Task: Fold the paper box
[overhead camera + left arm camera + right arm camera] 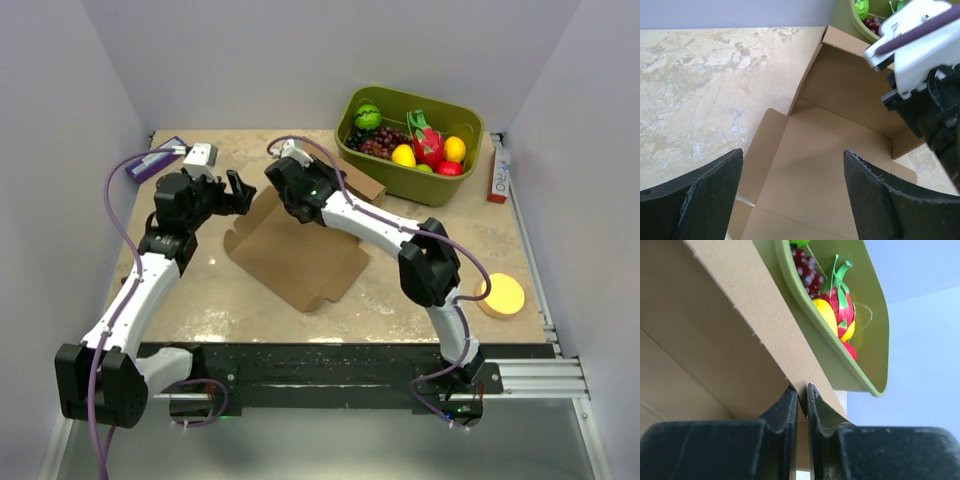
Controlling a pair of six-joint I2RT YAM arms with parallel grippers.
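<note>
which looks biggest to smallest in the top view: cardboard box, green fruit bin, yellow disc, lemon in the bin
1-2. cardboard box and green fruit bin: about alike; the right arm hides part of the box, so no ranking.
3. yellow disc
4. lemon

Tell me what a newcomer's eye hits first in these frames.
The brown paper box lies mid-scene, with one flap raised and pinched in the right gripper. Next comes the olive bin of bright fruit at the far right corner. The left gripper hovers open at the box's left side.
</note>
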